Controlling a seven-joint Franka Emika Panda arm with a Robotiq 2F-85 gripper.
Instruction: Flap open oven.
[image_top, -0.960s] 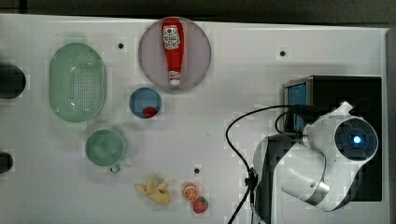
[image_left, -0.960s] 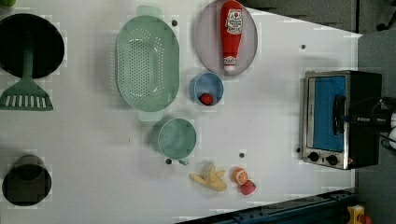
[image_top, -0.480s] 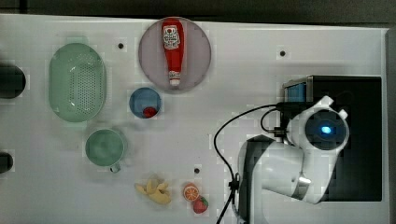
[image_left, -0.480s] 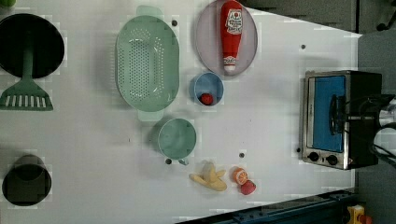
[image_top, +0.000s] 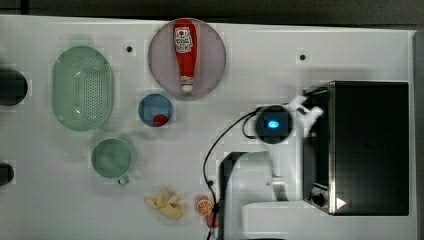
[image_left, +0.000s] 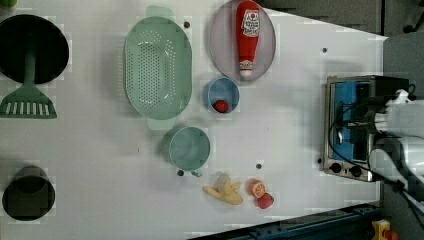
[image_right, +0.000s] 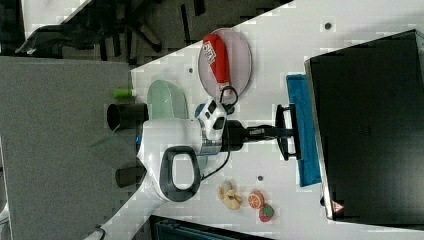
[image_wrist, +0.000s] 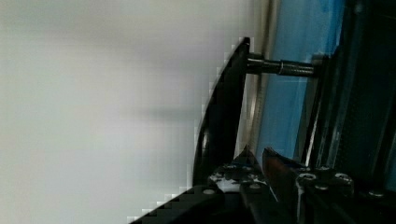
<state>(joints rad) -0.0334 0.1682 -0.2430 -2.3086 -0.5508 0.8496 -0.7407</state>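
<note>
- The oven (image_top: 369, 147) sits at the right edge of the white table (image_top: 260, 60) in the top view, black top facing the camera, silver front frame toward the top view's left.
- In the right view, the blue-tinted glass door (image_right: 303, 131) stands ajar, swung a little away from the oven body, with its black bar handle (image_right: 283, 132) on the door's outer side.
- The gripper (image_right: 280, 131) points mostly down from the white arm (image_right: 172, 150) at the centre of the right view and is hooked behind the bar handle near its middle.
- In the wrist view, the dark fingertips (image_wrist: 275, 164) sit just behind the handle bar (image_wrist: 224, 112), between it and the blue glass (image_wrist: 289, 93).
- In the left view, the oven (image_left: 357, 125) is at the right edge, two black knobs (image_left: 345, 169) at its lower front corner.
- In the top view, a ketchup bottle (image_top: 184, 52) lies on a plate (image_top: 212, 55) at upper centre; a green colander (image_top: 82, 87) is at upper left, well apart from the oven.
</note>
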